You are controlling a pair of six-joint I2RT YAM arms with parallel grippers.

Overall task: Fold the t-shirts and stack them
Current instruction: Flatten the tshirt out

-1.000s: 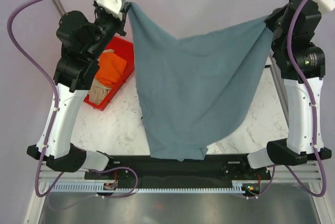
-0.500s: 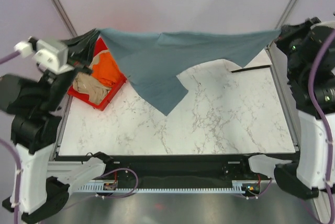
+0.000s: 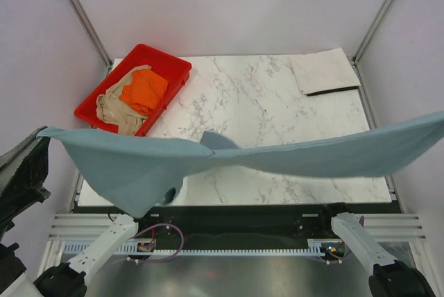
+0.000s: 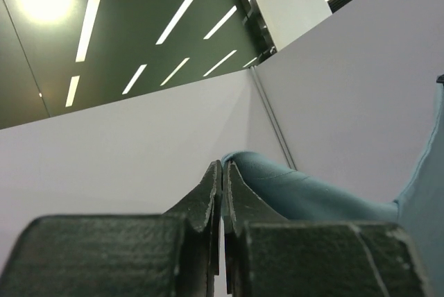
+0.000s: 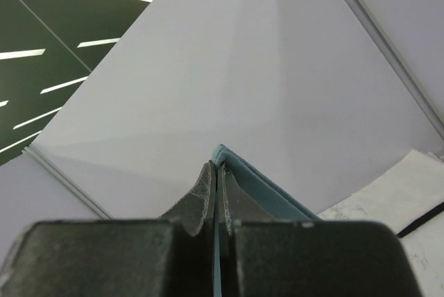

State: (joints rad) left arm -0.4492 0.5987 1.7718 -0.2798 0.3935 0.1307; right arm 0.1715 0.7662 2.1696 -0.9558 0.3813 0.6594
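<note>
- The blue-grey shirt [image 3: 277, 158] was hanging down in the middle of the table [image 3: 277, 106] a second ago. Then it was pulled tight along the far edge.
- Now it has swung back. It is stretched wide in the air above the near edge, from the left side to the right side. One loose part droops by the near left corner.
- The left gripper [image 4: 220, 172] is pinched tight on one end of the blue-grey shirt. You can see the cloth poking out past its tips.
- The right gripper [image 5: 216, 168] is pinched tight on the other end. From above it is out of the picture.
- The shirt does not seem to touch the table yet. I think the arms are swinging it so it can land flat. Folding this one has not begun.
- The orange shirt [image 3: 144, 90] and the tan shirt [image 3: 114, 111] lie bunched in the red tray [image 3: 177, 64] at the far left corner. They have not moved and are not folded.
- The off-white shirt [image 3: 325, 71] lies flat at the far right corner. It looks folded, so that may be where the stack goes.
</note>
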